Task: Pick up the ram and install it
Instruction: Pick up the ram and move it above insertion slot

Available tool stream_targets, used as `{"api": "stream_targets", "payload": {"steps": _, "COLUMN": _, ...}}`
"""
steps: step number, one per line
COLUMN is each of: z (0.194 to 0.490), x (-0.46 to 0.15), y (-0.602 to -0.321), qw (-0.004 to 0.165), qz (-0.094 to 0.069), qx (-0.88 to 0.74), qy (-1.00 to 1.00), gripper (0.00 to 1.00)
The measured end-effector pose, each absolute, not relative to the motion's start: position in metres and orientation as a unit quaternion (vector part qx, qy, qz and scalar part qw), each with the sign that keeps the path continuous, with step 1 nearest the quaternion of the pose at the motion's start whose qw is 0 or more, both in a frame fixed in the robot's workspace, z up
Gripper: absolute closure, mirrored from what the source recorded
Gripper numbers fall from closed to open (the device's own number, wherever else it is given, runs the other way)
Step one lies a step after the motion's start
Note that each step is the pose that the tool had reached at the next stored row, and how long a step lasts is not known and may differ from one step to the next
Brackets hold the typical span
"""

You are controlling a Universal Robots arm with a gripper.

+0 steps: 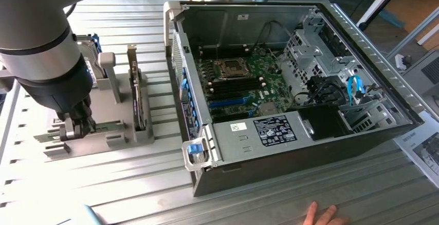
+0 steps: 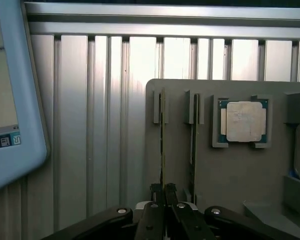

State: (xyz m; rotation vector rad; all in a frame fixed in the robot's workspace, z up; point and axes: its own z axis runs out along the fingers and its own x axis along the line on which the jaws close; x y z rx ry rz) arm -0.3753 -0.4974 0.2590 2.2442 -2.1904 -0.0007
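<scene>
ram [image 2: 162,135] stands edge-on in the grey holder [image 2: 230,170], apparently pinched by the fingers [image 2: 155,190].

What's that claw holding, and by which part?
The claw pinches the thin ram stick by its upper edge; the stick stands in a slot of the grey holder.

Strong glare washes out slatted table [image 1: 137,176]; computer case [image 1: 274,137] interior dim; end effector [image 2: 163,188] dark against bright slats.
</scene>
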Motion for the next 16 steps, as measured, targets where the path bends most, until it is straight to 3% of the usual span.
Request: {"api": "stream_targets", "payload": {"steps": 16, "z": 0.295, "x": -0.375, "y": -0.497, "qw": 0.002, "qz": -0.001, "qx": 0.712, "qy": -0.702, "gripper": 0.88}}
